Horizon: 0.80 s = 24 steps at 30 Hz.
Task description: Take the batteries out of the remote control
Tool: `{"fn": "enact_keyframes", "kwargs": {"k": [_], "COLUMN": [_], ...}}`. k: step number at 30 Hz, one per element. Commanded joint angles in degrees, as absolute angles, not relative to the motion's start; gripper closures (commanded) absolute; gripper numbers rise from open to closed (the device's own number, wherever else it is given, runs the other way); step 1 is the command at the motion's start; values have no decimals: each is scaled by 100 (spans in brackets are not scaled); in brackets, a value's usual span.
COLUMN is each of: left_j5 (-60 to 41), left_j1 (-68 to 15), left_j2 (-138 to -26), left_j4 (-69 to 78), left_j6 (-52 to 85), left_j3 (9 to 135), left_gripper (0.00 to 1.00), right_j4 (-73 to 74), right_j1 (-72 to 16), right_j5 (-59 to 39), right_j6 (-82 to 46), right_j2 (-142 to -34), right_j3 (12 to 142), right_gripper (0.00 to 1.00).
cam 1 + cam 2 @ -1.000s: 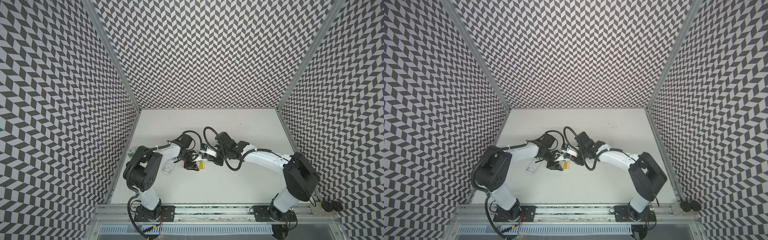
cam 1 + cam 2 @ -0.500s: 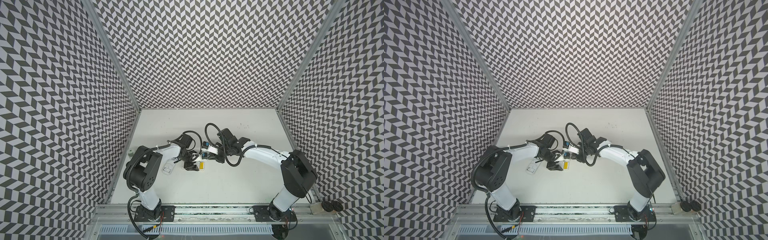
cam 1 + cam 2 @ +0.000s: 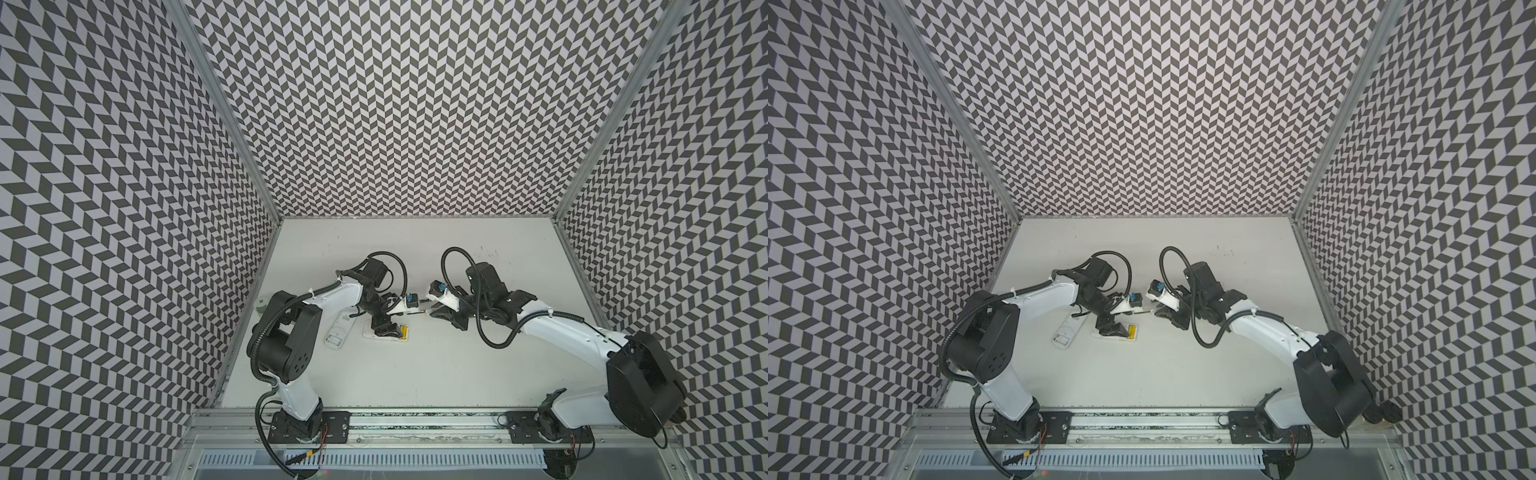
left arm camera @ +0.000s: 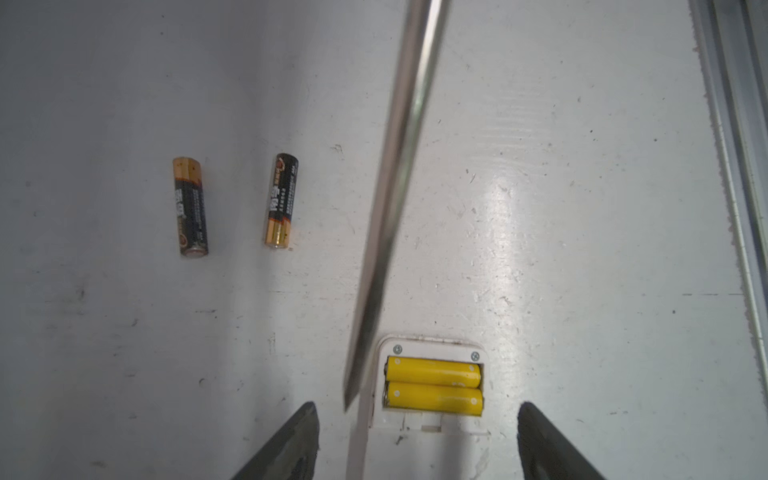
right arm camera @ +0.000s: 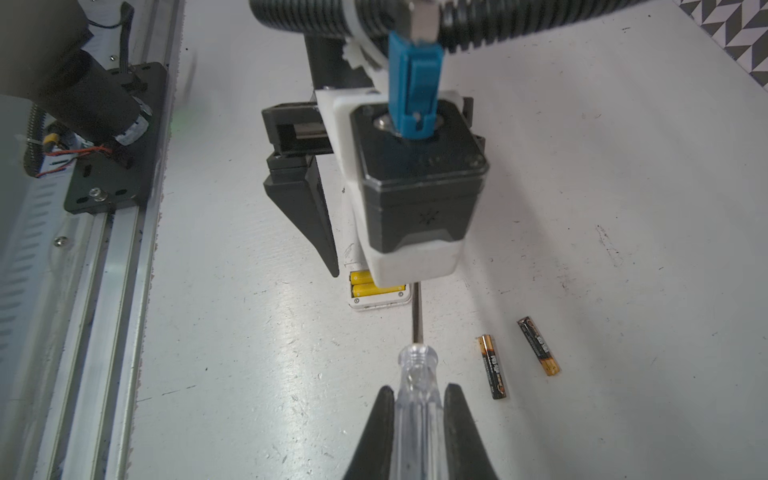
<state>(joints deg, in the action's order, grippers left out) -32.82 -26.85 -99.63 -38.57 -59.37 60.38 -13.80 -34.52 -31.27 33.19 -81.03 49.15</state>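
Top views: your left gripper (image 3: 388,321) over the remote (image 3: 368,332).
Left wrist: its jaws wide apart, empty; two yellow batteries (image 4: 434,386) seated in the remote's bay, two black batteries (image 4: 281,200) loose on the table (image 4: 540,208).
Right wrist: your right gripper (image 5: 419,388) clamped on the screwdriver (image 5: 415,361) handle.

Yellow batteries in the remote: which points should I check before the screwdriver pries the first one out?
1. Yellow batteries exposed in the remote, no cover over them: ok.
2. Right gripper shut on the screwdriver: ok.
3. Screwdriver tip on a battery end: not ok, it is beside the compartment.
4. Remote clamped: not ok, left gripper stands open astride it.
5. Black batteries lying clear of the tool: ok.
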Motion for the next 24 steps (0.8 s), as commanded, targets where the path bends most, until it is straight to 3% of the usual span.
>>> {"fn": "enact_keyframes", "kwargs": {"k": [1, 9, 14, 20, 24], "left_j5": [-2708, -2201, -2129, -2161, -2348], "left_j1": [-2689, -2576, -2579, -2588, -2727], "left_j2": [-9766, -9806, -9840, -9846, -9899], "left_j4": [-3900, -3759, -3565, -3294, -3377], "left_j6": [-6029, -6049, -5973, -5581, -5703], "left_j3": [5805, 5614, 5405, 5268, 5223], "left_gripper": [21, 21, 34, 54, 55], "right_j4": [-1000, -1087, -1421, -1676, -1702], "right_j1": [-3624, -3910, -3911, -3963, -4086], "right_j5": [-3135, -3038, -3173, -2928, -2517], "right_j6": [3393, 3245, 2400, 2692, 3328], "right_j2": [-8112, -8229, -8204, -7941, -8105], "right_j3": [4784, 4738, 4933, 4774, 4891], "right_gripper": [100, 100, 100, 100, 100]}}
